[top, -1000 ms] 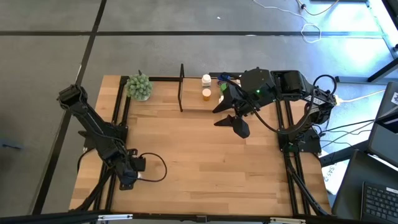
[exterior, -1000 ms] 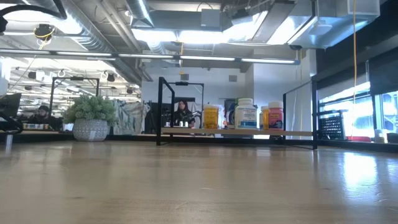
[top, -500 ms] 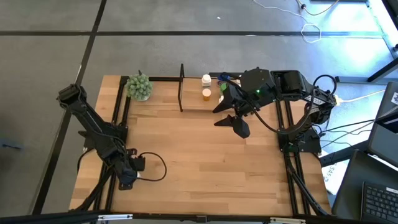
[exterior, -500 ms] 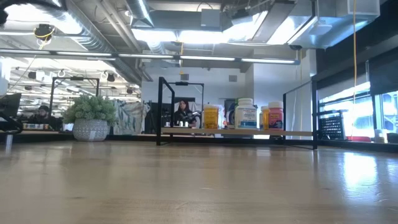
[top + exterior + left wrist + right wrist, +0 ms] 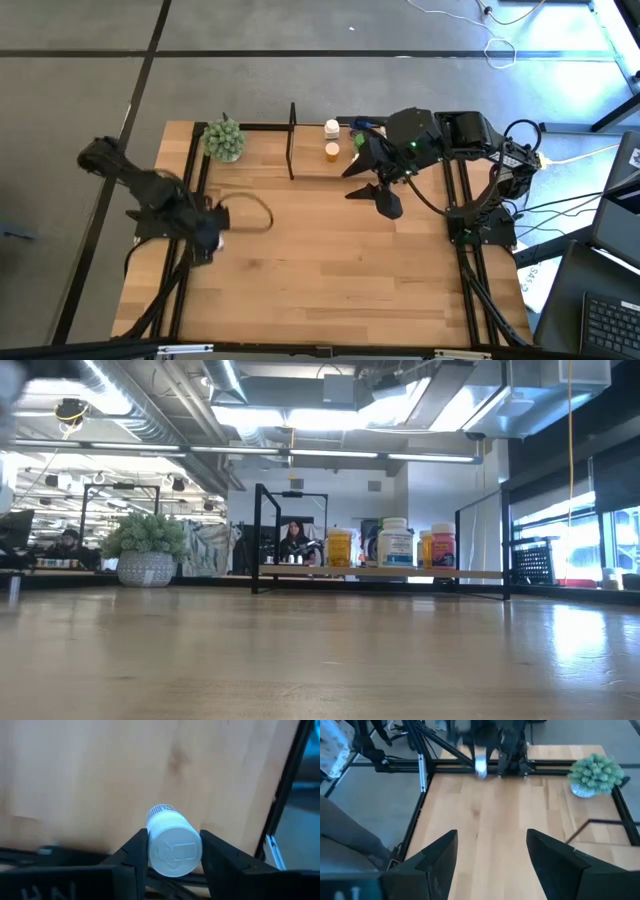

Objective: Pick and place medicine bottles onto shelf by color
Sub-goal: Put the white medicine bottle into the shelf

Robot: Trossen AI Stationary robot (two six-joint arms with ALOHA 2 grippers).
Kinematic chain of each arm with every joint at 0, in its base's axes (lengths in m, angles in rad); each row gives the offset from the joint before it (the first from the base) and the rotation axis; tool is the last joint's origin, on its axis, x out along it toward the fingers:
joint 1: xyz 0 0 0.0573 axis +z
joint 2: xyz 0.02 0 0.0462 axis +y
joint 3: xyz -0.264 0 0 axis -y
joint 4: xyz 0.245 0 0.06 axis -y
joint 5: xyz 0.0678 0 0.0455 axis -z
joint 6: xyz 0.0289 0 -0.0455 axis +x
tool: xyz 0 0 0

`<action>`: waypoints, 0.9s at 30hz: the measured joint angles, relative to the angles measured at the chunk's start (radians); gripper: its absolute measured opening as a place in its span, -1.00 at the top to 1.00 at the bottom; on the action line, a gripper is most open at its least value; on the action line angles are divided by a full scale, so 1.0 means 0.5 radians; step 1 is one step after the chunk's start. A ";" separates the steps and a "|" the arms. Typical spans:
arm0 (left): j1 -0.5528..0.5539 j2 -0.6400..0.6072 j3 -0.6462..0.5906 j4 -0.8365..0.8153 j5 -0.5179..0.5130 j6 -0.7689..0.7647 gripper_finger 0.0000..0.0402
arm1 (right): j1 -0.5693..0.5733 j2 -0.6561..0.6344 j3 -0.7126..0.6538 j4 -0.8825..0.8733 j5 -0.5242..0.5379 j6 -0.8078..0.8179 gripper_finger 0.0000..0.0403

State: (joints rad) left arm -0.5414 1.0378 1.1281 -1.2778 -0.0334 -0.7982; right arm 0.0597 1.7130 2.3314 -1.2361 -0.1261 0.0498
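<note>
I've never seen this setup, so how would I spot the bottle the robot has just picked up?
Find the big wooden table, then the dark arm at its left edge. The small white-capped bottle sits clamped in that left gripper, the only bottle away from the shelf.

**Camera layout: four views**

High cam: straight down, whole table (image 5: 330, 250) and both arms. Low cam: table-top height, level across to the shelf (image 5: 380, 572) and the room behind. Left wrist: very close, angled down at bare wood. Right wrist: looks along the table toward the far arm, blurred, probably the left. High, low and right wrist all catch the plant (image 5: 224, 139).
</note>
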 joint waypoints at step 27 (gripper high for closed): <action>1.970 1.355 2.281 -0.548 0.259 1.983 0.35 | -0.310 -0.038 0.001 -0.207 -0.172 -0.066 -0.18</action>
State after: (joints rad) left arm 0.4435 1.7153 2.2688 -1.5518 0.0960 0.1930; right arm -0.0951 1.6940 2.3318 -1.3395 -0.2123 0.0170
